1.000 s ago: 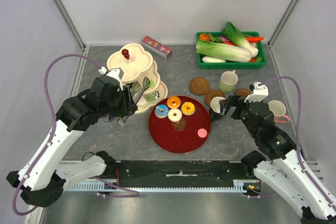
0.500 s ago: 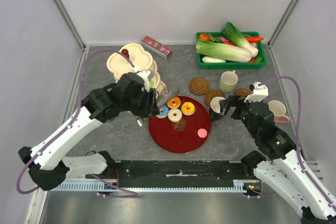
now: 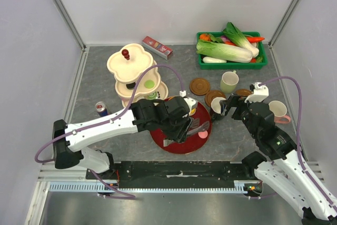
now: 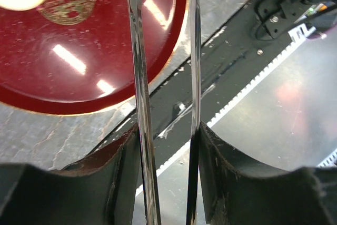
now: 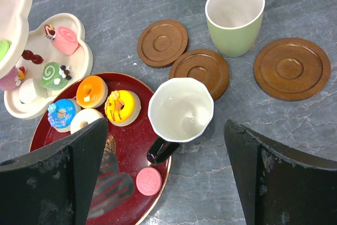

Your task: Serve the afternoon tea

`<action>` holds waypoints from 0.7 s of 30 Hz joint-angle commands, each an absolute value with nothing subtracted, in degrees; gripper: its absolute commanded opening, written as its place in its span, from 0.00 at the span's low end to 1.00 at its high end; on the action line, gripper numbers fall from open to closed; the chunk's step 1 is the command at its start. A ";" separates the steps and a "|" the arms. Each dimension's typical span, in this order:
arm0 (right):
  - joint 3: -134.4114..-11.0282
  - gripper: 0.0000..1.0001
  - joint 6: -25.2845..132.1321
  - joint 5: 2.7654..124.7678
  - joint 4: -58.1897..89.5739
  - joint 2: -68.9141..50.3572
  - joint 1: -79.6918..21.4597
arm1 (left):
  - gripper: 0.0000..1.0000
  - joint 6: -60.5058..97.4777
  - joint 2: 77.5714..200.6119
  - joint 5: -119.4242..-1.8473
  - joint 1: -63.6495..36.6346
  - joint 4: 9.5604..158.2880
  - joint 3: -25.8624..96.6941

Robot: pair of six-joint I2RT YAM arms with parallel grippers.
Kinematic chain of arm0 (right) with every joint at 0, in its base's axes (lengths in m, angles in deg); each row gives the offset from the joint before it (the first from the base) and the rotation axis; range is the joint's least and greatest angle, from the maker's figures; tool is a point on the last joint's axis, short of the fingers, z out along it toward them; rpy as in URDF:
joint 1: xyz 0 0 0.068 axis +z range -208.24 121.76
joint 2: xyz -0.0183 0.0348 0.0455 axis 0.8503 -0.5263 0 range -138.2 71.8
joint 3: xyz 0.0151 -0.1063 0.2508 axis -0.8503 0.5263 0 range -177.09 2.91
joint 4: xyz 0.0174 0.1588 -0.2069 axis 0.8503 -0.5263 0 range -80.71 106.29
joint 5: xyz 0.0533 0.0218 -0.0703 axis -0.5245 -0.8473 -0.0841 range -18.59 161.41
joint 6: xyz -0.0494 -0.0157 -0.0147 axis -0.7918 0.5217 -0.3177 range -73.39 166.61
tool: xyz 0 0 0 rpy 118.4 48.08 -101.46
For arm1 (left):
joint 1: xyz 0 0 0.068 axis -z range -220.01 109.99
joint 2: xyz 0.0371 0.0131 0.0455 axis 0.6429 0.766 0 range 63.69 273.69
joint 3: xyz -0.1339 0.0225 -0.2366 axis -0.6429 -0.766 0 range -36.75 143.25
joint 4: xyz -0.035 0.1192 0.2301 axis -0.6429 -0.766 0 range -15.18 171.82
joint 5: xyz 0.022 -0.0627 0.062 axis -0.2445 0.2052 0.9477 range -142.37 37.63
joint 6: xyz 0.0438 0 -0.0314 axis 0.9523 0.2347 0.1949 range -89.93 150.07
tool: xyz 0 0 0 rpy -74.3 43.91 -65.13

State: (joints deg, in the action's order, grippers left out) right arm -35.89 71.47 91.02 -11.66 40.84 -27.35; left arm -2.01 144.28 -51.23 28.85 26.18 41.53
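Here, tongs [image 4: 138, 77] near pink sweet [image 5: 149, 181]

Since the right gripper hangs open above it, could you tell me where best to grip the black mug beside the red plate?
Probably the rim of the black mug, from above, one finger inside, on its side away from the red plate: it stands upright, mouth open, and its handle points toward the plate.

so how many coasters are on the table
3. The left coaster lies beyond the red tray, the middle coaster just past the black mug, the right coaster beside the pale green mug. None seems hidden.
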 commanded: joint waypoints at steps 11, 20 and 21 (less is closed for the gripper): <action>-35.76 0.98 71.92 92.15 -10.61 41.04 -27.31 | 0.50 -2.45 148.32 -60.02 29.34 36.73 37.34; -35.85 0.98 71.92 92.15 -10.61 40.87 -27.22 | 0.50 -3.68 150.43 -57.83 29.25 38.05 36.11; -35.85 0.98 71.92 92.24 -10.52 40.86 -27.30 | 0.50 -3.86 150.17 -57.39 29.34 38.14 35.59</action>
State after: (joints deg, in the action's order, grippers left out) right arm -35.89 71.52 91.02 -11.63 40.84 -27.33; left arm -2.18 150.36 -58.48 29.25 35.67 36.50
